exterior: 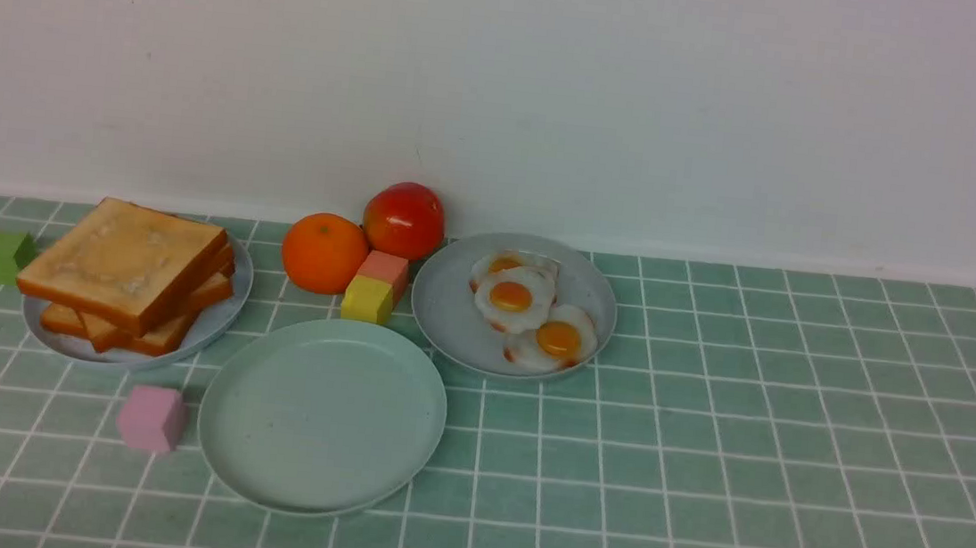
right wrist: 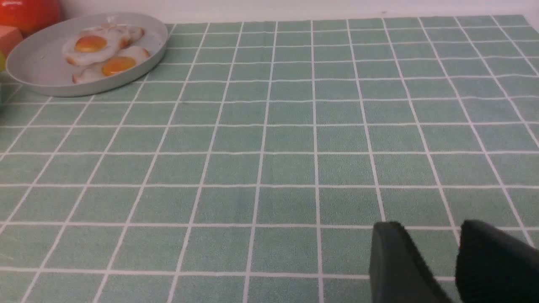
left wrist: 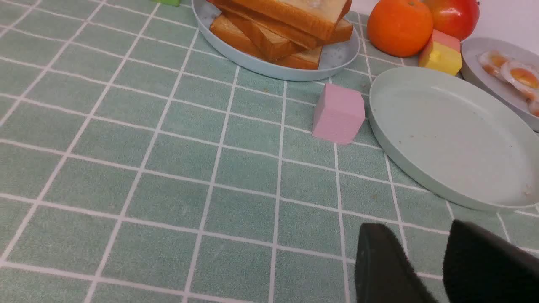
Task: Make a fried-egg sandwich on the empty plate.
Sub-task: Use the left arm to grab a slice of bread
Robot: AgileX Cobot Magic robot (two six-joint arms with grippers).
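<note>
A stack of toast slices (exterior: 130,271) lies on a greyish-blue plate (exterior: 219,320) at the left. Three fried eggs (exterior: 529,309) lie on a second greyish-blue plate (exterior: 448,315) right of centre. The empty mint-green plate (exterior: 322,415) sits in front, between them. Neither arm shows in the front view. My left gripper (left wrist: 417,227) is open and empty, low over the cloth near the mint plate (left wrist: 450,139), with the toast (left wrist: 286,29) farther off. My right gripper (right wrist: 429,225) is open and empty over bare cloth, far from the eggs (right wrist: 101,52).
An orange (exterior: 324,252) and a red tomato (exterior: 405,219) stand behind the mint plate, with a yellow block (exterior: 366,299) and a salmon block (exterior: 385,269). A pink block (exterior: 153,418) sits left of the mint plate, a green block (exterior: 3,256) at far left. A white wall runs behind.
</note>
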